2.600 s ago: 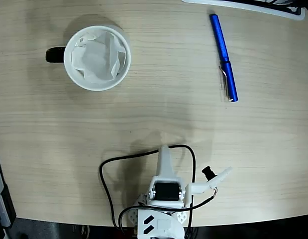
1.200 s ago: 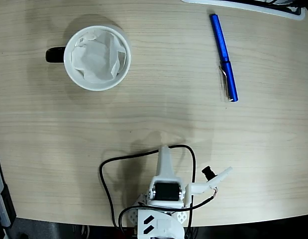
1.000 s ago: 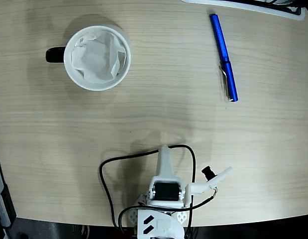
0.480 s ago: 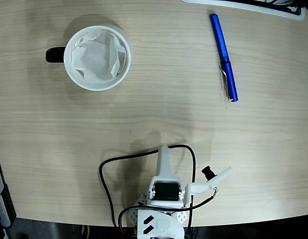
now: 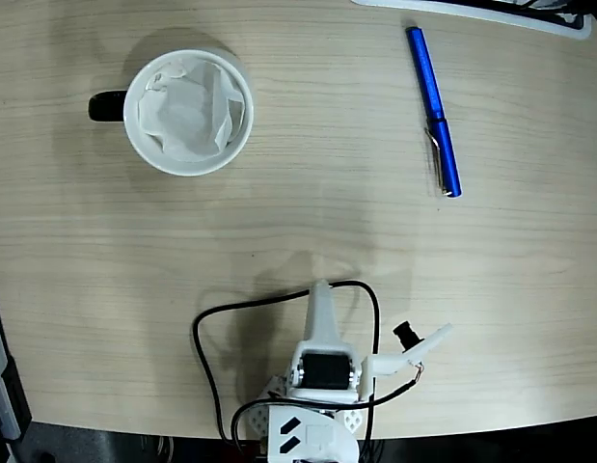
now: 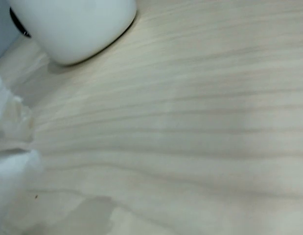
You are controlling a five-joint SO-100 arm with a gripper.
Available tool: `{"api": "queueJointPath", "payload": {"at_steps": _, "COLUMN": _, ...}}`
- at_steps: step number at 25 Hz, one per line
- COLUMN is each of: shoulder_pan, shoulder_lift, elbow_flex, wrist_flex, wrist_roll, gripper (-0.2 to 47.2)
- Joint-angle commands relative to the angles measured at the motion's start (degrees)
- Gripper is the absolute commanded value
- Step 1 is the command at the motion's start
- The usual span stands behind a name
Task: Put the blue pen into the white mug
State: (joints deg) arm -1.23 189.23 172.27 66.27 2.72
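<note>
In the fixed view the mug [image 5: 189,112] stands on the table [image 5: 298,231] at upper left, paper [image 5: 190,114] inside it. The pen [image 5: 433,111] lies at upper right, well apart. The arm [image 5: 322,371] sits at bottom centre, its gripper [image 5: 370,328] near neither.

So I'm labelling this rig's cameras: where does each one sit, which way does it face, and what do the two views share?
Fixed view: sits overhead, looking straight down on the wooden table; shows the white mug, the blue pen and the white arm with its claw at the bottom edge.
Wrist view: rides low on the arm, looking across the tabletop at the mug's outer wall; a blurred white part at the left edge may be the claw, the pen is out of frame.
Shared: the mug and the table.
</note>
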Motion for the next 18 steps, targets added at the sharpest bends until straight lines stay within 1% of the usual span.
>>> {"api": "queueJointPath", "payload": {"at_steps": 1, "shoulder_pan": 0.6, "shoulder_lift": 0.4, "elbow_flex": -2.6, "wrist_flex": -2.6, "wrist_roll": 0.7, "gripper": 0.0}}
{"api": "queueJointPath", "payload": {"at_steps": 6, "shoulder_pan": 0.8, "shoulder_lift": -6.0, "elbow_flex": -7.7, "wrist_flex": -5.9, "wrist_roll": 0.7, "gripper": 0.0}}
{"api": "queueJointPath", "payload": {"at_steps": 9, "shoulder_pan": 0.8, "shoulder_lift": -12.2, "elbow_flex": -12.0, "wrist_flex": -7.2, "wrist_roll": 0.7, "gripper": 0.0}}
{"api": "queueJointPath", "payload": {"at_steps": 18, "shoulder_pan": 2.0, "shoulder_lift": -33.4, "elbow_flex": -30.0, "wrist_flex": -9.4, "wrist_roll": 1.3, "gripper": 0.0}}
